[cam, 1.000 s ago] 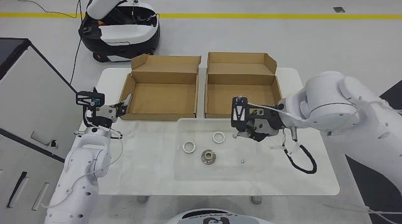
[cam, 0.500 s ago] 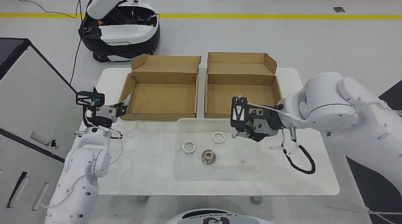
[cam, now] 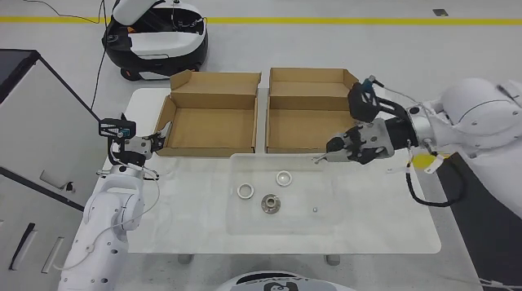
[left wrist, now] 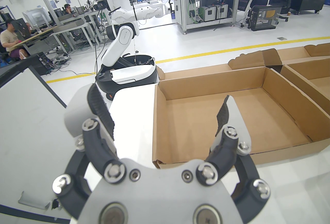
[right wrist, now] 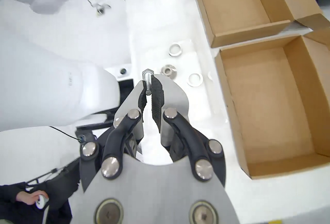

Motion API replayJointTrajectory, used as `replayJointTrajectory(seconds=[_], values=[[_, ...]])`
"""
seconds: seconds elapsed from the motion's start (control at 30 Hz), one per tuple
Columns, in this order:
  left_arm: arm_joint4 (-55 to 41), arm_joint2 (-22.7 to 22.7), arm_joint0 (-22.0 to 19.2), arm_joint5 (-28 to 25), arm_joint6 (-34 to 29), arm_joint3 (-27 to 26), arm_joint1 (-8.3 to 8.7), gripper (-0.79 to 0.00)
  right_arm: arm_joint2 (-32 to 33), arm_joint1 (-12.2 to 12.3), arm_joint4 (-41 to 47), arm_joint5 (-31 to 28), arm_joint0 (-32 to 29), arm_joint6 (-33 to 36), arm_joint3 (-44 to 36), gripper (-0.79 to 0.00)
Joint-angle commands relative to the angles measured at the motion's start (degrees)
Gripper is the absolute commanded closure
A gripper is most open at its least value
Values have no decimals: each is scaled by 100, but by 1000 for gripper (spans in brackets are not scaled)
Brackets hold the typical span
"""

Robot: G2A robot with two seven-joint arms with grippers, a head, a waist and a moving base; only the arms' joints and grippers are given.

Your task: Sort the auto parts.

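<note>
Top: right gripper [cam: 329, 154] is swinging rightward off tray [cam: 245, 218], now hanging by right box [cam: 314, 128] front edge. L wrist: left gripper [left wrist: 160, 104] is gaping wide, gripping nothing, beside left box [left wrist: 232, 122]. R wrist: jaws are pinching bolt [right wrist: 147, 79] tight; washers [right wrist: 175, 50] & nut [right wrist: 168, 71] are lying on tray.

Glossy white arms [cam: 481, 112], black-linked end effectors [right wrist: 148, 86], silver screws [right wrist: 112, 165], black cable [cam: 410, 187]

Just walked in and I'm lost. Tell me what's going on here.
A two-armed robot is sorting auto parts. Its right jaws are shut on a bolt, held just before one cardboard box. Its left jaws stand open beside the other box. Two washers and a flanged nut lie on the table.
</note>
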Motion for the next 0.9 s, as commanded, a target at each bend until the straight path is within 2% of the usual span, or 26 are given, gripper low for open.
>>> replayJointTrajectory(seconds=[0.0, 0.2, 0.4, 0.6, 0.87], values=[[0, 0, 0, 0, 0, 0, 0, -785, 171, 90, 577, -6, -97, -6, 34, 0], [0, 0, 0, 0, 0, 0, 0, -785, 414, 268, 1857, 31, -303, 32, -33, 0], [0, 0, 0, 0, 0, 0, 0, -785, 433, 257, 3102, 191, -266, 193, -141, 0], [0, 0, 0, 0, 0, 0, 0, -785, 507, 26, 4433, 564, -88, 567, -130, 0], [0, 0, 0, 0, 0, 0, 0, -785, 817, -505, 5486, 1293, 54, 1296, 74, 0]])
